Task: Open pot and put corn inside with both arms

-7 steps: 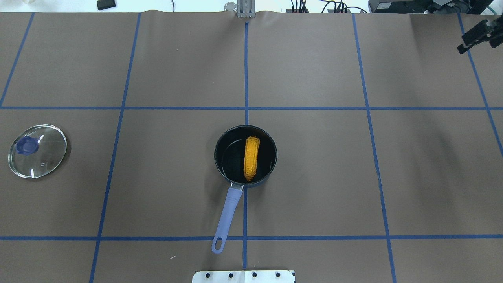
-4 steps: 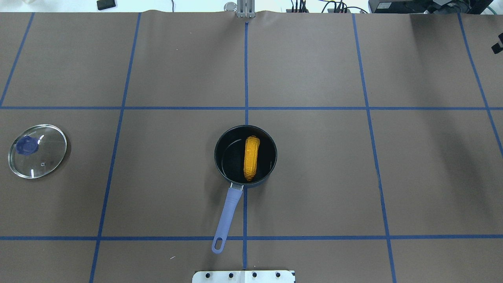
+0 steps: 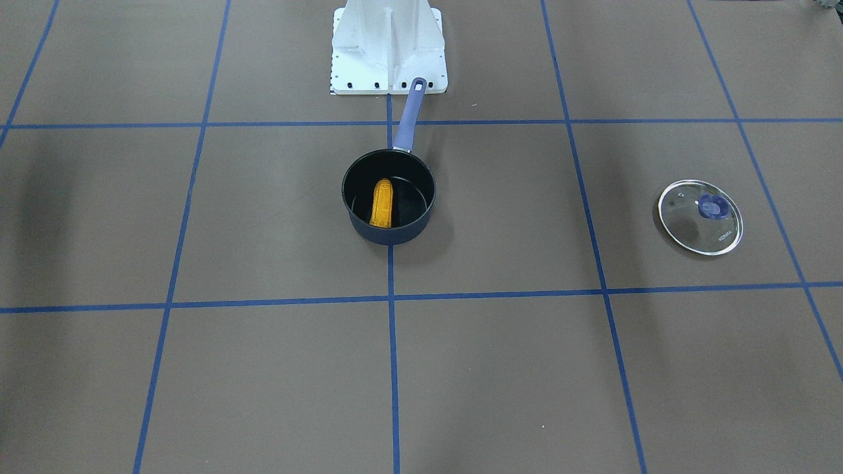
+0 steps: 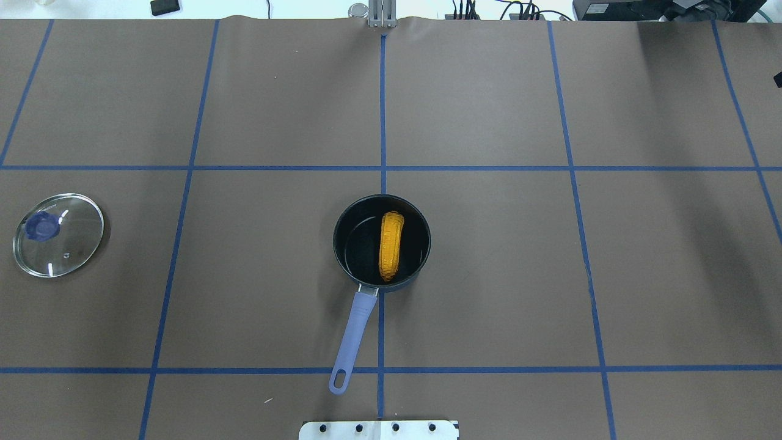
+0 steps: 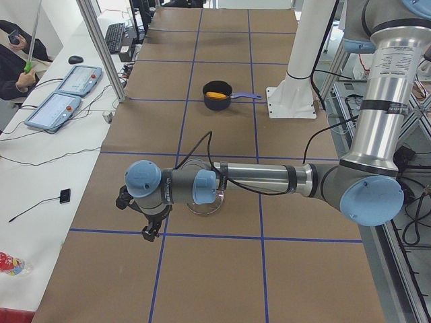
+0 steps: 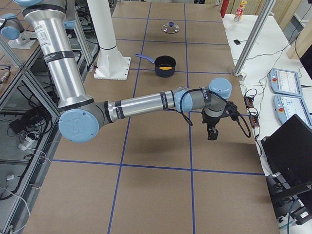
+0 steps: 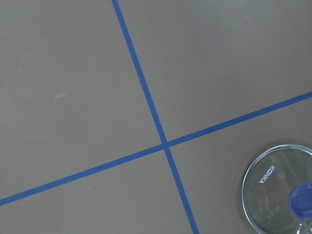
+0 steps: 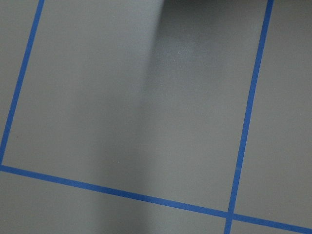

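the desk is covered edge to edge with brown paper marked into large squares by blue tape, evenly lit, with soft shadows towards its right edge. along its far edge runs a white bench carrying a keyboard, two light-blue control boxes and loose cables. silver frame posts rise at that edge.

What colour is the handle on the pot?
The handle is periwinkle blue, lighter than the dark navy pot; overhead exterior view shows it best.
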`<state>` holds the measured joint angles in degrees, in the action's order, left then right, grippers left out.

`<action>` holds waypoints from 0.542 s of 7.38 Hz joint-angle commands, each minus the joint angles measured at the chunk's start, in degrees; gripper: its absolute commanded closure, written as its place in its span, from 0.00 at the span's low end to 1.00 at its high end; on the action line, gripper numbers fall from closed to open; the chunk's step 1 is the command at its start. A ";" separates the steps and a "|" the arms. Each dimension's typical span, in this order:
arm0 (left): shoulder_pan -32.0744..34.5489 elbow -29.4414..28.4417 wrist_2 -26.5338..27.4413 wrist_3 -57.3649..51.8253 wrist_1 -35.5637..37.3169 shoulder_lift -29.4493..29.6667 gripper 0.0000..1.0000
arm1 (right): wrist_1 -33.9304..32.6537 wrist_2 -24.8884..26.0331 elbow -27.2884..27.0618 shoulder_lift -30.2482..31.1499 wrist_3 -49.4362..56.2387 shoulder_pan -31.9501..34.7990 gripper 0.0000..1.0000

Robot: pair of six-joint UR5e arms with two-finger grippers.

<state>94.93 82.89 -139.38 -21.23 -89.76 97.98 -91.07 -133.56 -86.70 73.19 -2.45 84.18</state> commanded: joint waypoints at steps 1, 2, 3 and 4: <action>0.78 -0.28 -0.11 0.05 -1.65 -1.29 0.02 | 0.01 0.05 -0.22 0.37 -0.36 0.02 0.00; 0.87 -0.45 -0.02 0.31 -1.65 -0.95 0.02 | 0.01 0.05 -0.13 0.46 -0.28 0.02 0.00; 0.96 -0.28 -0.10 0.48 -1.56 -0.77 0.02 | 0.01 0.05 -0.22 0.29 -0.36 0.02 0.00; 1.05 -0.28 -0.11 0.49 -1.65 -1.03 0.02 | 0.01 0.05 -0.05 0.29 -0.28 0.02 0.00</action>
